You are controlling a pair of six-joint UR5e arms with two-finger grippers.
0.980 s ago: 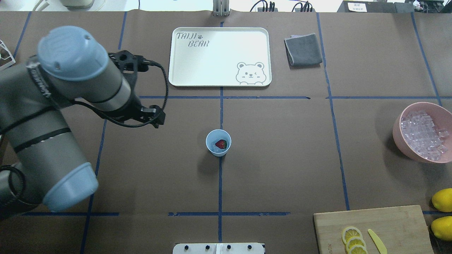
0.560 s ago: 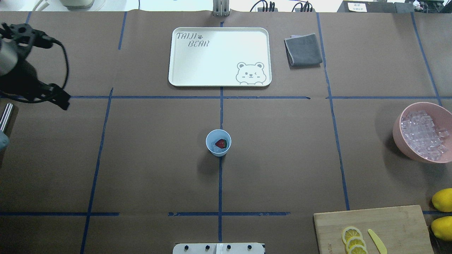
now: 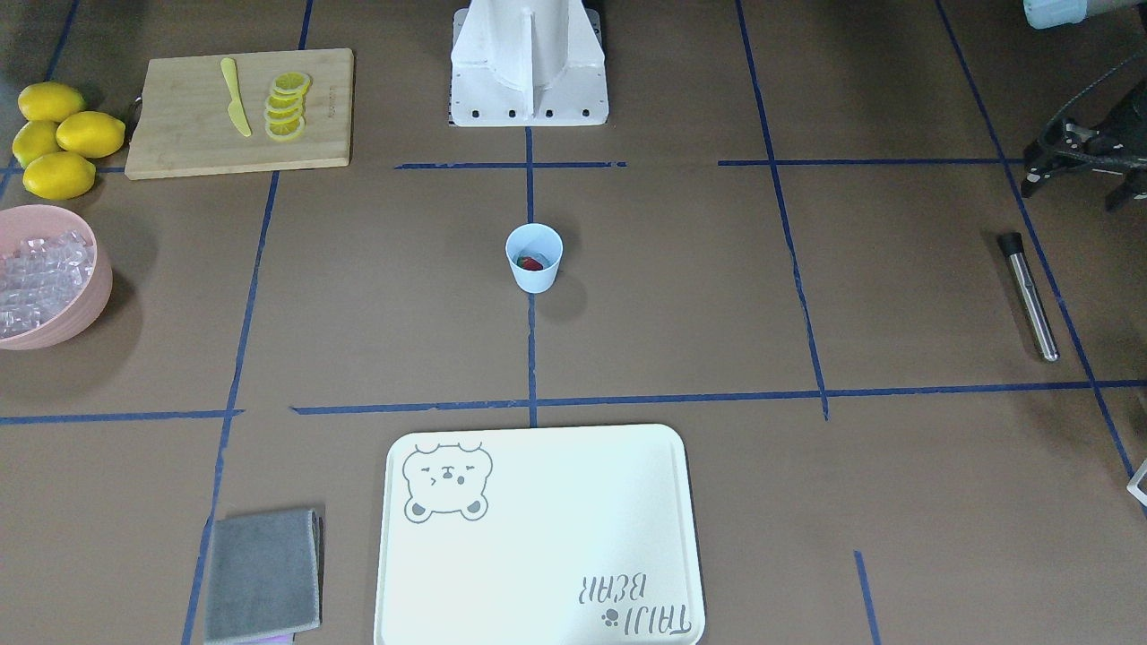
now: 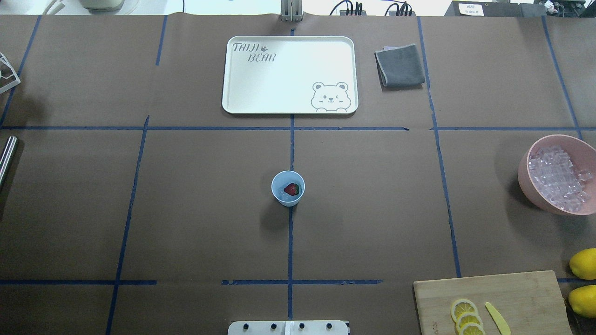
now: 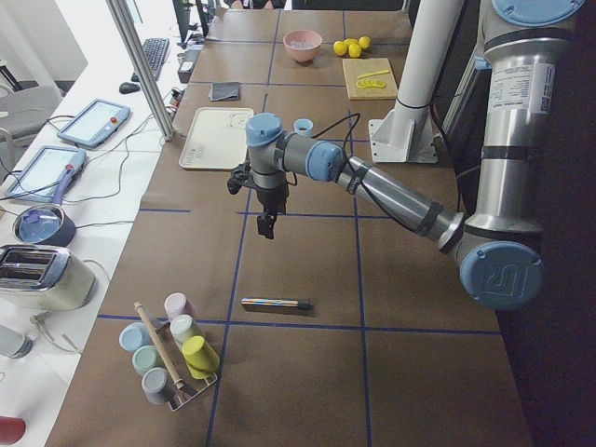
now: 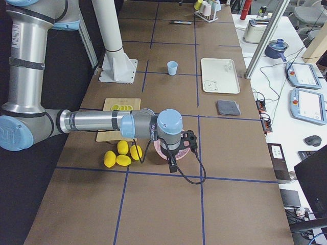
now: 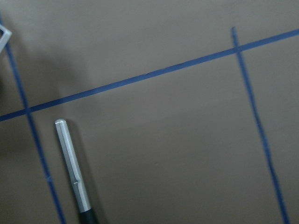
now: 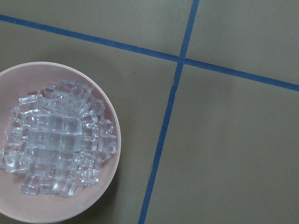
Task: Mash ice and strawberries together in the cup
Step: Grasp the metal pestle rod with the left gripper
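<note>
The pale blue cup (image 4: 287, 188) stands upright at the table's middle, also seen in the front view as the cup (image 3: 534, 258). Inside it lies a red strawberry (image 4: 292, 189) on a few clear ice cubes (image 4: 287, 197). More ice (image 8: 56, 140) fills the pink bowl (image 4: 531, 191) at the right. My left gripper (image 5: 267, 226) hangs above the table's left end, near a metal rod with a black tip (image 3: 1029, 296); it is open. My right gripper (image 6: 172, 166) hovers beside the bowl, also open. Neither touches the cup.
A white bear tray (image 4: 288, 110) and a folded grey cloth (image 4: 400, 65) lie at the far side. A wooden board (image 4: 526, 288) with lemon slices (image 4: 465, 316) and a yellow knife (image 4: 497, 317) sits near right, whole lemons (image 4: 584, 263) beside it. A rack of cups (image 5: 172, 354) stands at the left end.
My left arm has swung away to the left and left the overhead view entirely. The cup, strawberry and bowl have not moved.
</note>
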